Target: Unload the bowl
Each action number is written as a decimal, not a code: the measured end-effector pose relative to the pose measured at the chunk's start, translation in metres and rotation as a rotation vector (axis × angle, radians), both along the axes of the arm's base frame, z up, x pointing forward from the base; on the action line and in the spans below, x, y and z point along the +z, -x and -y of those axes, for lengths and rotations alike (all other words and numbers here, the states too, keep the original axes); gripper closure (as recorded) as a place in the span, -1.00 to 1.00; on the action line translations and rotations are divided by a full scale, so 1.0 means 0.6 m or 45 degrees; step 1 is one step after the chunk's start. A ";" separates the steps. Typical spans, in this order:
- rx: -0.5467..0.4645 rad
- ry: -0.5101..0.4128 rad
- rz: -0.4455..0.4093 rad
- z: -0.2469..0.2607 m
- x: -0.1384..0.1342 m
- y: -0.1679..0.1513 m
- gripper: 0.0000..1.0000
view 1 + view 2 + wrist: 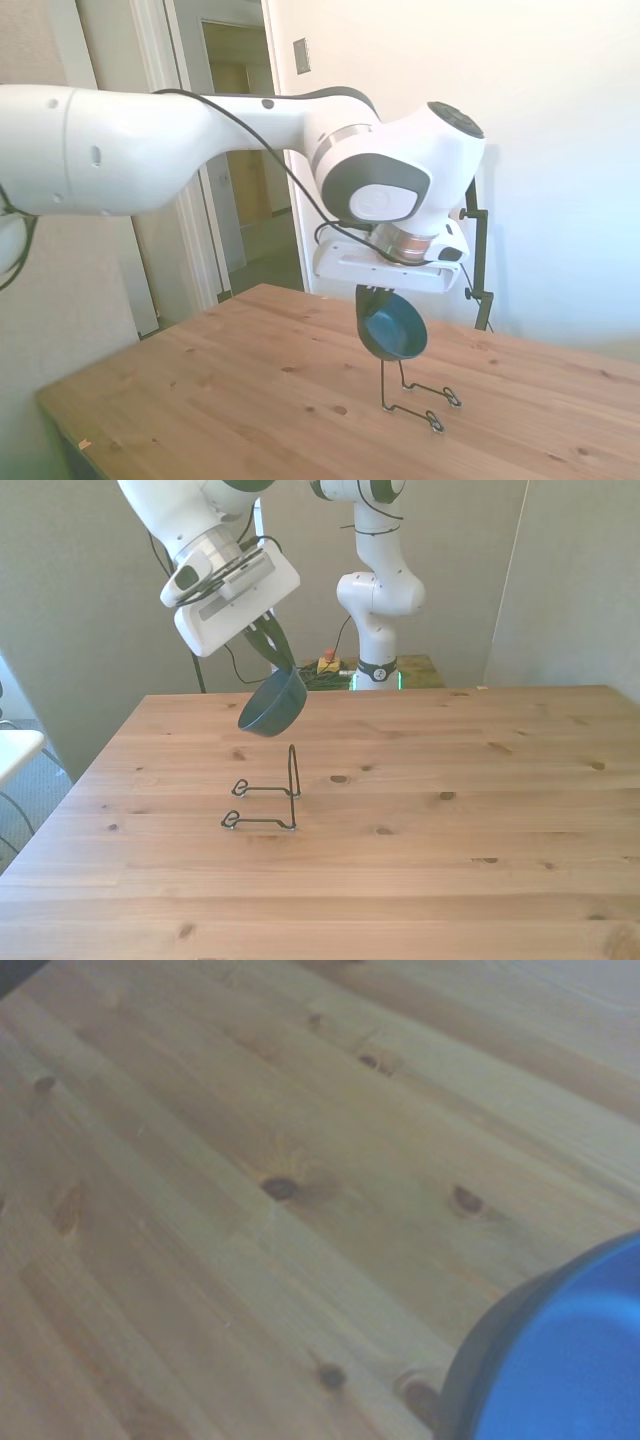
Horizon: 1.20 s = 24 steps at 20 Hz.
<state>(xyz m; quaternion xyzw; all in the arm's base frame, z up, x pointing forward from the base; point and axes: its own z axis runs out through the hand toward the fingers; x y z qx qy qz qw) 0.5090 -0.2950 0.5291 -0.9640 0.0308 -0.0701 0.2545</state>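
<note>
One white robot arm reaches over a wooden table (480, 810) and holds a small dark teal-blue bowl (273, 706) in the air. Its gripper (279, 660) has its two dark fingers clamped together on the bowl's rim, so the bowl hangs tilted below the wrist, clear of the tabletop. In the side view the bowl (394, 332) shows its smooth blue inside, facing partly upward and toward the camera. Below the bowl, and apart from it, a thin black wire stand (268, 798) rests on the table with nothing in it; its upright loop rises toward the bowl but does not touch it. The wrist view shows blurred wood grain with dark knots, and a curved blue edge of the bowl (560, 1360) at one corner.
</note>
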 end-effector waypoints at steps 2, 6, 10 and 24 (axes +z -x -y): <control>0.034 0.040 -0.005 -0.033 -0.009 0.019 1.00; 0.105 0.122 -0.019 -0.118 -0.053 0.045 1.00; 0.125 0.200 -0.067 -0.198 -0.133 0.060 1.00; -0.079 0.404 -0.305 -0.231 -0.259 0.014 -1.00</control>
